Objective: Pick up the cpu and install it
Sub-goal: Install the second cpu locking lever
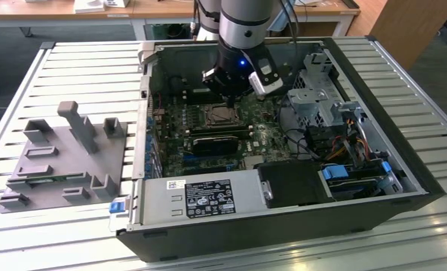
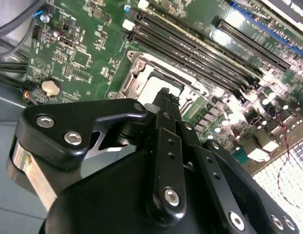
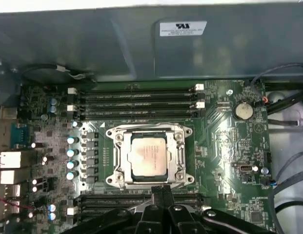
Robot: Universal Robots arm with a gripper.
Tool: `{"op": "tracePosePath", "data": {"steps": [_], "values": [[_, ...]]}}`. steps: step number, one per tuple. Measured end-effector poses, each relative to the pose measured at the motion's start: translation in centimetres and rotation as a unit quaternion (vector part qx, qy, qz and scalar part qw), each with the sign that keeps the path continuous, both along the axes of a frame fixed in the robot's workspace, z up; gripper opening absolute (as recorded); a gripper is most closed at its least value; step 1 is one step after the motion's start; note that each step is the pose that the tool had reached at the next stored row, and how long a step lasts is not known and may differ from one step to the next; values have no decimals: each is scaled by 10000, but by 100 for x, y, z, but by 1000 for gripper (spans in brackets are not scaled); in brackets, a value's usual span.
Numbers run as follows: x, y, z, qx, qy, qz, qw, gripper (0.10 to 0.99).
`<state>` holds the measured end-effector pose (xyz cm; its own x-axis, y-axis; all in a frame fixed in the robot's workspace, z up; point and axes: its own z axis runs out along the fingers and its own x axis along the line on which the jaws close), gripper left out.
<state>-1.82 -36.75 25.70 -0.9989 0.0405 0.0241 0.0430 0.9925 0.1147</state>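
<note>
An open computer case (image 1: 404, 169) lies on the slatted counter (image 1: 80, 68), holding a green motherboard (image 3: 224, 141). One cpu (image 3: 148, 155) sits flat inside the metal-framed socket (image 3: 179, 161) at the board's centre, with a bank of dark memory slots (image 3: 136, 97) on each of two opposite sides. The tool (image 3: 161, 192) hangs just above the socket's edge, fingers pressed together and gripping nothing. Outside the case, one grey holder block (image 1: 65, 164) with upright posts stands on the counter.
</note>
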Motion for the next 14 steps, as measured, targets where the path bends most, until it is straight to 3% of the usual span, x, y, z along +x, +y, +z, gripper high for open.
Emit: {"op": "tracePosePath", "data": {"steps": [14], "values": [[0, -55, -65, 1, 3, 5, 10000, 106]]}}
